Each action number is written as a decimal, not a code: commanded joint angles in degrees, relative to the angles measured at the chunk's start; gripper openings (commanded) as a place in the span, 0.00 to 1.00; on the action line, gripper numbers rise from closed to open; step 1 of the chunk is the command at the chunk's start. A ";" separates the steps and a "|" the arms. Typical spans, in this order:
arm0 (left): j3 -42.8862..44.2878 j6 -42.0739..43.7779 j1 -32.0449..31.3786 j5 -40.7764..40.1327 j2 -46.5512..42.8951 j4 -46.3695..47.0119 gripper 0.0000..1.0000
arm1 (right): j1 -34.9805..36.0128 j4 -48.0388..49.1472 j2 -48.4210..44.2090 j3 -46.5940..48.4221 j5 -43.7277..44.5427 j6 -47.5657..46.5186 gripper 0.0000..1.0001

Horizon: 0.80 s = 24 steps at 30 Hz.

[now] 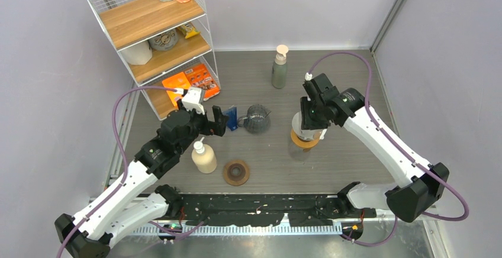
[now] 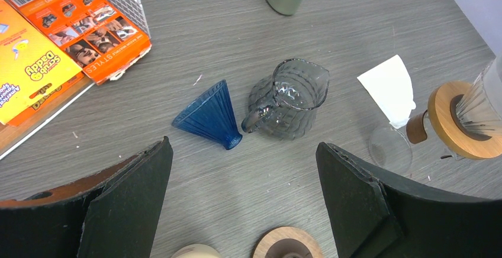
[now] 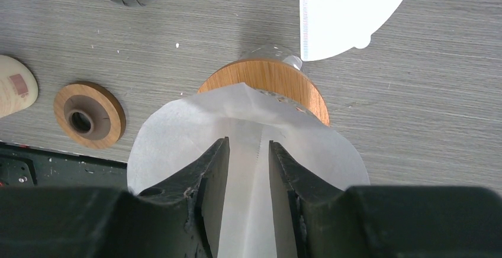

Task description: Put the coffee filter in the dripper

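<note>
right wrist, coffee filter [image 3: 177, 134]: white paper, rounded rim, fanned open, crimped seam down the middle; seen spread over the dripper [image 3: 266, 76], wooden collar partly covered.
right wrist, right gripper [image 3: 248, 148]: fingers set narrow, seam seen in the gap; whether the paper is pinched cannot be told.
left wrist, left gripper [image 2: 243, 205]: fingers spread wide; blue cone [image 2: 207, 116] and glass pitcher [image 2: 290, 101] seen just beside each other ahead.
top external, dripper: found right under the right gripper, white filter edge seen beside the fingers.
</note>
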 commanded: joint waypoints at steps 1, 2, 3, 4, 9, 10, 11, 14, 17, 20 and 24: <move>0.02 0.95 0.31 -0.97 -0.83 2.47 0.99 | 0.32 -0.14 -2.21 2.74 0.44 -0.19 0.37; 0.01 0.95 0.27 -1.00 -0.90 2.46 1.00 | 0.31 -0.24 -2.58 2.98 0.37 -0.41 0.37; 0.00 0.96 0.28 -0.98 -0.90 2.46 1.00 | 0.31 -0.31 -3.05 3.38 0.46 -0.46 0.37; -0.03 0.88 0.28 -0.93 -0.89 2.48 1.00 | 0.31 -0.44 -3.31 3.52 0.70 -0.50 0.37; 0.08 0.86 0.31 -0.91 -0.63 2.50 1.00 | 0.31 -0.98 -5.11 2.66 1.43 -0.53 0.37; 0.08 0.87 0.29 -0.89 -0.61 2.51 1.00 | 0.20 -1.02 -5.26 2.45 1.52 -0.43 0.37; 0.08 0.86 0.32 -0.89 -0.53 2.54 0.99 | 0.17 -1.06 -5.54 1.95 1.56 -0.43 0.36; 0.14 0.86 0.29 -0.89 -0.38 2.58 0.99 | 0.06 -1.36 -6.03 1.00 2.68 -0.32 0.36; 0.18 0.82 0.32 -0.89 -0.14 2.59 1.00 | 0.03 -1.08 -6.39 0.15 2.69 -0.43 0.36; 0.20 0.77 0.34 -0.81 -0.04 2.55 1.00 | -0.04 -0.71 -5.83 -0.78 1.51 -0.58 0.34; 0.13 0.87 0.30 -0.93 -0.02 2.54 1.00 | -0.04 -0.03 -5.52 -1.86 0.63 -0.59 0.33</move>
